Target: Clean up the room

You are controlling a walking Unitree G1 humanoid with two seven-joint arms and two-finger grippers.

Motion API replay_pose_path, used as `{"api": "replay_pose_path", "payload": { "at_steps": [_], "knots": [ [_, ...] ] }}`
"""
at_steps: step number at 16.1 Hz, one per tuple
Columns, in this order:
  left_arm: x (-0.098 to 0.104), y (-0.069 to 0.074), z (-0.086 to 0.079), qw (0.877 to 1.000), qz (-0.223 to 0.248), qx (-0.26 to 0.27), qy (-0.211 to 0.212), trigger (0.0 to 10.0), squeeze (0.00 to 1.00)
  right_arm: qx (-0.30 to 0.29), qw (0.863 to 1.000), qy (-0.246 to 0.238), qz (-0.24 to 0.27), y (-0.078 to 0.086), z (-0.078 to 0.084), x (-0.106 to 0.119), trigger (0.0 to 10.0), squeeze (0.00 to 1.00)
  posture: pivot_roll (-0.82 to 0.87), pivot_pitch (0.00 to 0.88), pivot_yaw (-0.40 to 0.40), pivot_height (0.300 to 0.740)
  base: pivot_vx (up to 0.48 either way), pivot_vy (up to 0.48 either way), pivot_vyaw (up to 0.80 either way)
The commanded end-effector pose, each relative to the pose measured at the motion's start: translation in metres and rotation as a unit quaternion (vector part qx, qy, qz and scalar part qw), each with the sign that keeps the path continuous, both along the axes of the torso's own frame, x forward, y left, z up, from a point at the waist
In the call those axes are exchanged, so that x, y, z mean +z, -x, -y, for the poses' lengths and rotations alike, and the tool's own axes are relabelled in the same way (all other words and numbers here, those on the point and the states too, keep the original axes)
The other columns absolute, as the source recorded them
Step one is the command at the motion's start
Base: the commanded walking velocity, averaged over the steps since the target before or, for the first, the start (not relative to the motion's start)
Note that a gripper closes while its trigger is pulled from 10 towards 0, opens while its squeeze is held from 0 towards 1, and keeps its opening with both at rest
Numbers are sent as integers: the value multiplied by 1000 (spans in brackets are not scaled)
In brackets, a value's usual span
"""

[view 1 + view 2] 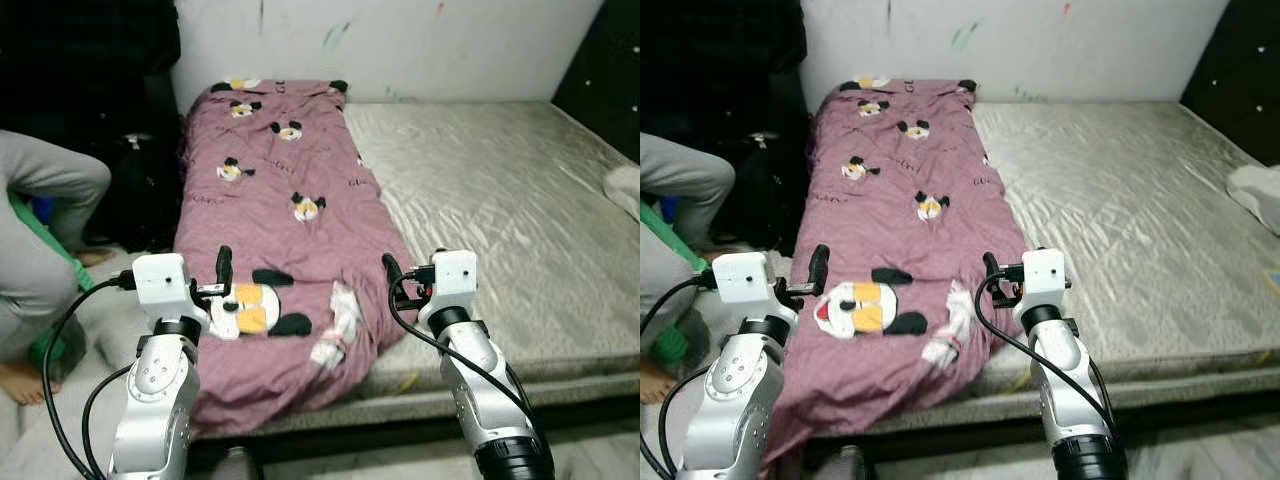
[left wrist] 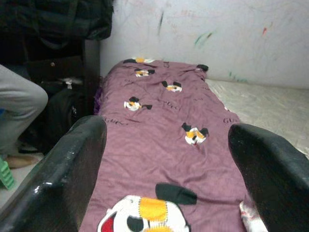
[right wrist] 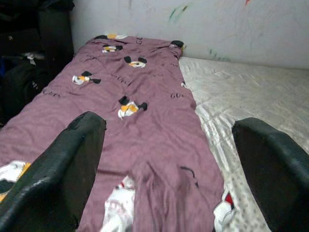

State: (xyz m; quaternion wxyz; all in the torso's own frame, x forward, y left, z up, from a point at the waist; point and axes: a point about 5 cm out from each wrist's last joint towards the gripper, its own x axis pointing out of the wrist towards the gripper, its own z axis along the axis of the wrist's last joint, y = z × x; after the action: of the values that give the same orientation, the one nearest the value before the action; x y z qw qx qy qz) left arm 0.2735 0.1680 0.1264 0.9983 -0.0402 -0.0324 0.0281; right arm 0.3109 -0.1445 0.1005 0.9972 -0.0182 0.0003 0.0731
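Purple blanket [image 1: 280, 210] with cartoon mice lies folded lengthwise along the left strip of the mattress [image 1: 500, 200], its near end draping over the edge. Both arms are raised, forearms reaching forward. Left gripper [image 2: 166, 159] hovers over the big mouse print, fingers spread wide, holding nothing. Right gripper [image 3: 166, 154] hangs above the blanket's right edge, equally wide open and empty. A person's grey-trousered legs [image 1: 40, 230] crouch at the left.

One mauve cartoon-mouse-print fabric blanket [image 1: 275, 190]. One bare, silvery-beige quilted mattress [image 1: 500, 190]. Two silver robot arms, one black two-fingered gripper each: left gripper [image 1: 222, 275], right gripper [image 1: 392, 272]. One person in grey trousers [image 1: 40, 230]. One black bag [image 1: 140, 190].
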Motion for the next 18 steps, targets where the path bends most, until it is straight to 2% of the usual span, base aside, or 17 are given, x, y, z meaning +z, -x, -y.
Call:
{"api": "replay_pose_path", "payload": {
  "at_steps": [1,3,6,11,13,18],
  "knots": [
    [-1,1,-1,1000,-6,4,-5,10000,0,0,1000,-1,3,-1,1,3,10000,0,8,36,-40,614,0,0,0],
    [-2,1,3,1000,-8,-1,-8,10000,0,3,1000,-4,0,-2,1,2,10000,0,15,35,-40,593,0,0,0],
    [5,-4,2,1000,2,-4,-11,10000,0,10,1000,-4,1,-6,-1,4,10000,0,24,33,-42,593,0,0,0],
    [5,-4,5,1000,4,-6,-4,10000,0,18,1000,-3,4,-10,-2,5,10000,0,27,24,-48,593,0,0,0],
    [5,-4,7,1000,5,-11,1,10000,0,27,999,18,12,-12,-3,8,10000,0,26,21,-47,593,0,0,0],
    [10,-5,11,999,19,-35,14,10000,0,31,999,13,18,-12,-6,9,10000,0,17,19,-41,593,54,0,570]
  ]
}}
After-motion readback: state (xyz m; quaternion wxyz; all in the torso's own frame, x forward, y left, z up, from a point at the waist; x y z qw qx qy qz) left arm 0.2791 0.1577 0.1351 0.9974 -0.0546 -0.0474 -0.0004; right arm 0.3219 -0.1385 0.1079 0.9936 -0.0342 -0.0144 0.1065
